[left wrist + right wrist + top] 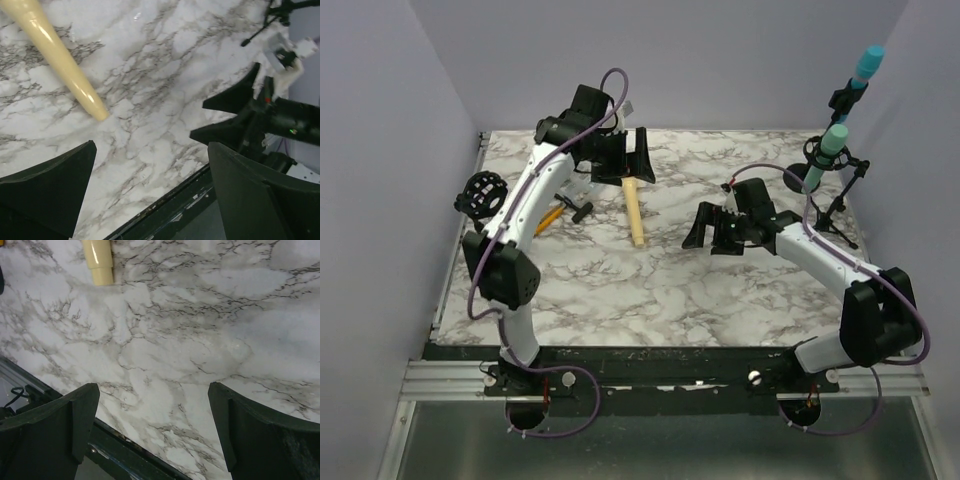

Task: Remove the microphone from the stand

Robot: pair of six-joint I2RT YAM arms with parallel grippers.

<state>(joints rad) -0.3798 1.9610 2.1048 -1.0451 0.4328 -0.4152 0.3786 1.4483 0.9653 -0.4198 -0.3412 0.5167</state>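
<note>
Two grippers hang over the marble worktop (620,290), both with jaws wide apart and nothing between them: the left gripper (632,163) at upper middle, the right gripper (708,228) at centre. The stand (832,205) sits at the right edge, with the teal microphone (833,143) clipped in it and untouched. We judge the approach not yet begun. Next, the left gripper must go down to the cream stick and close there.

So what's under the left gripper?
Bare marble table and the end of a cream stick, lying just beyond the open left gripper. Nothing is held; the fingers hide the patch right beneath them.
</note>
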